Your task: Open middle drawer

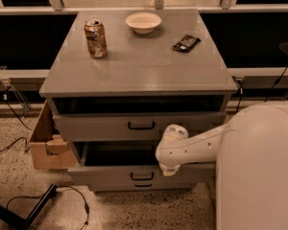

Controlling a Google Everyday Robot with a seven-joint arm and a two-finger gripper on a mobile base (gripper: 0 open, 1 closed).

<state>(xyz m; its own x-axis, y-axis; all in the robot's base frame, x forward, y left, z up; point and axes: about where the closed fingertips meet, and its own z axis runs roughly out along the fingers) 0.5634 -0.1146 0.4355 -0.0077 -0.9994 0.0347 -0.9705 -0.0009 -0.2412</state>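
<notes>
The grey cabinet [134, 66] has three drawers. The middle drawer [110, 175] stands pulled out toward me, its dark inside showing behind its flat front. Its black bar handle [142, 176] is at the centre. My white arm [192, 147] reaches in from the right. My gripper [167, 170] is at the arm's lower end, at the drawer's front edge just right of the handle, mostly hidden by the wrist. The top drawer [101, 126] is slightly out. The lowest drawer's handle [143, 185] peeks out below the middle front.
On the cabinet top are a drink can [95, 38], a white bowl [143, 22] and a dark snack pack [186, 42]. A cardboard box [45, 145] sits at the cabinet's left. Cables and a black stand leg [24, 214] lie on the floor. My white body [259, 171] fills the right.
</notes>
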